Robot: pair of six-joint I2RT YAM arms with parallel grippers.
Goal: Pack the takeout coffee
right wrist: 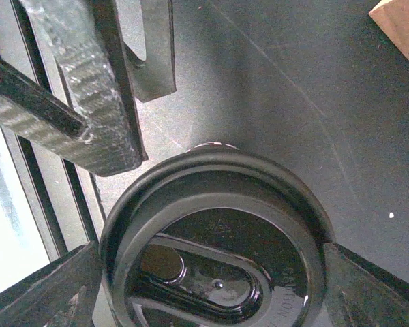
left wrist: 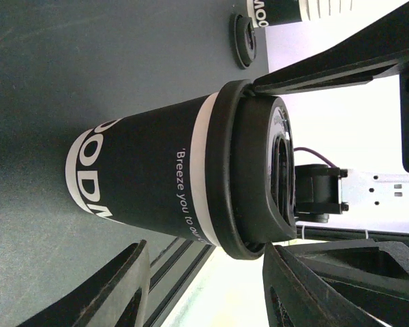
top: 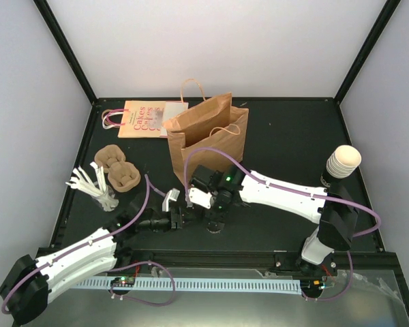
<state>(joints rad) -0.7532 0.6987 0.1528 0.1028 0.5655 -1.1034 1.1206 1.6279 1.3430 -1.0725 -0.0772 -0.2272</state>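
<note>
Squarely within right gripper (right wrist: pixel 211 289): takeout coffee (right wrist: pixel 218 252)

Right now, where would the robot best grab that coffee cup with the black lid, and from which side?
Probably from straight above. The takeout coffee stands upright and widens toward its black lid, so fingers closing on opposite sides of that rim should not slip off. The right tool hangs open over it, one finger on either side.

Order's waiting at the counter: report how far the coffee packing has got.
Done: the paper bag stands open. In hand: the right hand straddles the lid of the coffee cup on the table; grip unclear. To do: lift it into the bag.
</note>
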